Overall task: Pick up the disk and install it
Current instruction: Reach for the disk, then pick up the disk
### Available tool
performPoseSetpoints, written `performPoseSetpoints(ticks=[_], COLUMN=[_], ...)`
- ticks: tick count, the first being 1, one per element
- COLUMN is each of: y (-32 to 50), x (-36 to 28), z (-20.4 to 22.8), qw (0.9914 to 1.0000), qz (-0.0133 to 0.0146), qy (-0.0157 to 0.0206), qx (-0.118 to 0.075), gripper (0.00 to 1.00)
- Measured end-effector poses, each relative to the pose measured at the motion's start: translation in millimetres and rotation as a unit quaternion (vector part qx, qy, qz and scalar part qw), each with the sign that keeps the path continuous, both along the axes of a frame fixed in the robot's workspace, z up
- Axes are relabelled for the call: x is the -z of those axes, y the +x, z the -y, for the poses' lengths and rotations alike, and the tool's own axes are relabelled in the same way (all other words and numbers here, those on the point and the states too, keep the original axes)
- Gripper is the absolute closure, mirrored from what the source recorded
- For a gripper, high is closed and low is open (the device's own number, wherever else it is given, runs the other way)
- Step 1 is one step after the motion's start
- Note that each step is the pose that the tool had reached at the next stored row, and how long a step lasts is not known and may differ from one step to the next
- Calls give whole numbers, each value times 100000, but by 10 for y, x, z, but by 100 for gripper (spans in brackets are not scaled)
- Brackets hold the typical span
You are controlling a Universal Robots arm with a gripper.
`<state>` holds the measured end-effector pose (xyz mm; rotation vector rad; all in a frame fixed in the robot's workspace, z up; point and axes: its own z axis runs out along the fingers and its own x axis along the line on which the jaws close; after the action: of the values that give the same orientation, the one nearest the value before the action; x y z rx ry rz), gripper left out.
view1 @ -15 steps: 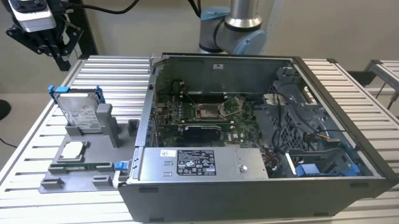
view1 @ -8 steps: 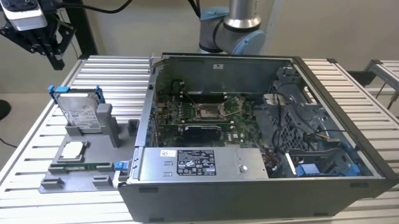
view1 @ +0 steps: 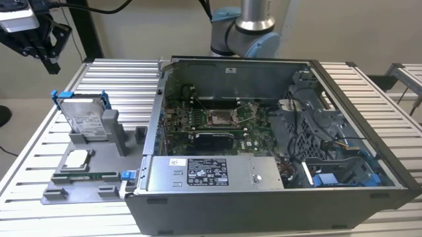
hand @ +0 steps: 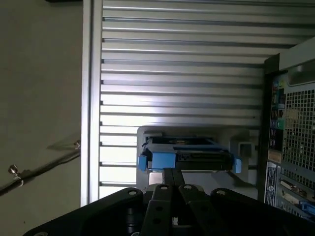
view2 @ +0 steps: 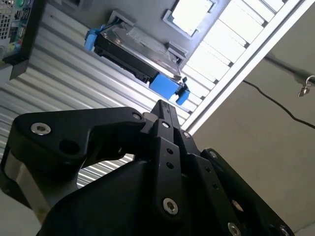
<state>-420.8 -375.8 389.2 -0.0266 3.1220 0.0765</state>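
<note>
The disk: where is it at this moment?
On the exterior view's left, the disk stands on edge in a grey holder on the slatted table, beside the open computer case.

The arm [view1: 256,12] is a silver tube with grey-blue joints [view1: 254,44]; its matte black claw [view2: 163,105] is built of angular linked plates studded with round silver screws [view2: 41,129].

The open case [view1: 264,207] lies on the slatted table [view1: 125,79], with the motherboard [view1: 197,116] exposed and the power supply [view1: 204,173] inside. On the exterior view's left, a grey fixture [view1: 86,190] carries a square chip [view1: 76,159].
</note>
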Motion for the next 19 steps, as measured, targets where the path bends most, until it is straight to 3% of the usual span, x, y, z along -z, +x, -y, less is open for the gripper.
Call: performPoseSetpoints(ticks=[19], y=[-23], x=[0], z=[0], qw=[99999], qz=[-4], qy=[3], qx=[-463], gripper=[100])
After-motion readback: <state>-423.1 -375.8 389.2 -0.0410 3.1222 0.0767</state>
